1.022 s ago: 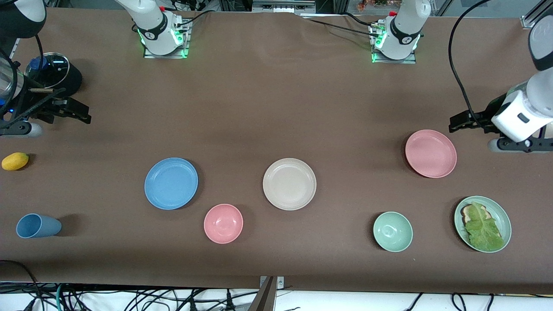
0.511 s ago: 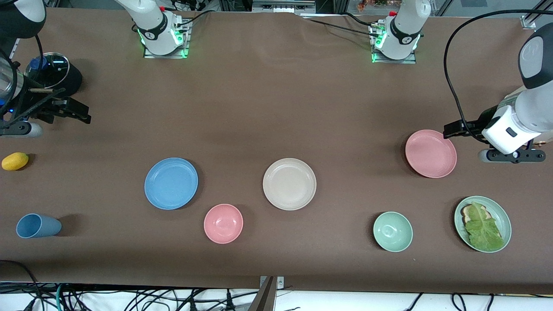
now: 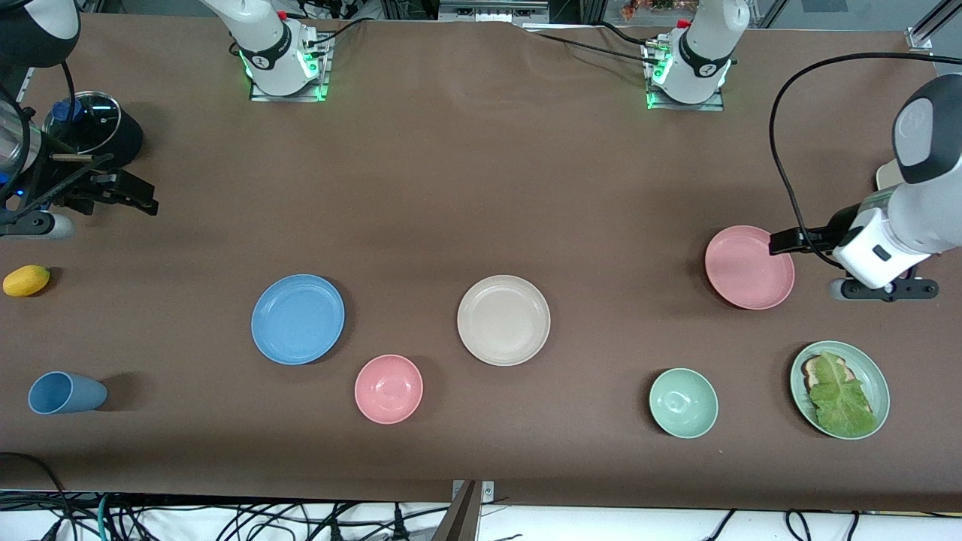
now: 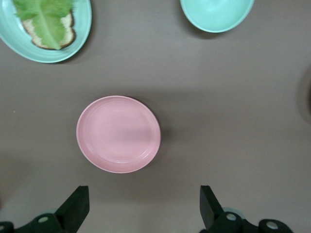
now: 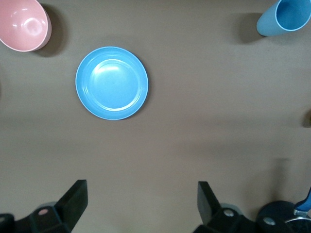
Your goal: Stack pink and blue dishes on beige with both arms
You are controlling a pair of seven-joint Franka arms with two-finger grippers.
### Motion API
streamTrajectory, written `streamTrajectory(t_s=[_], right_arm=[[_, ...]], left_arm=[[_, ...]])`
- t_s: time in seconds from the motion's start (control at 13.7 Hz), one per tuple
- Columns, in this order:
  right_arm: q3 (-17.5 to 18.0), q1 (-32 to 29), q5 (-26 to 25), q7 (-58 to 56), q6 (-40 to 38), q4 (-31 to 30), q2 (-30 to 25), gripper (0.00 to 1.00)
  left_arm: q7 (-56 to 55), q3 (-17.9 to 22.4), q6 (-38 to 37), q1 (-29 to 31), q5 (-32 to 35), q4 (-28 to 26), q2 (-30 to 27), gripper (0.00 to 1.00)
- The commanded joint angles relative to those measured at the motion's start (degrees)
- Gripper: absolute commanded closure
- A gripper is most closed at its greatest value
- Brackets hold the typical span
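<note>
- The left gripper (image 4: 141, 208) has its jaws spread wide with nothing between them; both black fingers (image 4: 75, 206) show in the left wrist view with bare tabletop in the gap.
- In the front view the left gripper (image 3: 782, 242) hangs over the rim of the pink plate (image 3: 748, 267) on the side toward the left arm's end of the table; it is well above the plate and does not touch the rim.
- The right gripper (image 5: 141, 206) also stands wide apart and holds nothing, its fingers (image 5: 73, 201) framing plain brown table (image 3: 481, 188).
- In the front view the right gripper (image 3: 139, 199) is over the right arm's end of the table, beside a dark pot with a glass lid (image 3: 94, 128), well apart from every plate.
- The blue plate (image 3: 297, 318) lies flat on the table, toward the right arm's end from the beige plate (image 3: 503, 320), apart from it.
- The pink plate lies toward the left arm's end from the beige plate, a little farther from the front camera, well apart from it.
- The beige plate sits about mid-table, bare, with nothing stacked on it.
- A pink bowl (image 3: 388, 388) is nearer the front camera, between the blue and beige plates.
- A green bowl (image 3: 683, 403) and a green plate with lettuce (image 3: 839, 389) sit nearer the front camera than the pink plate.
- A blue cup (image 3: 66, 392) lies on its side and a yellow fruit (image 3: 26, 280) rests near the right arm's end.
</note>
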Motion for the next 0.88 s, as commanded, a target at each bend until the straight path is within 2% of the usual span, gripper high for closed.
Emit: streamTrajectory(t_s=[0.0, 0.58, 0.8], right_arm=[[0.0, -0.21, 0.02, -0.49, -0.51, -0.2, -0.49, 0.0], [0.0, -0.21, 0.11, -0.4, -0.42, -0.2, -0.49, 0.0], [0.0, -0.21, 0.11, -0.4, -0.51, -0.38, -0.49, 0.0]], left_arm=[[5.78, -0.04, -0.04, 2.53, -0.05, 1.49, 1.53, 0.0], [18.89, 0.22, 2.95, 9.73, 0.48, -4.14, 0.57, 0.0], [27.67, 0.13, 8.3, 13.51, -0.13, -8.52, 0.39, 0.0]])
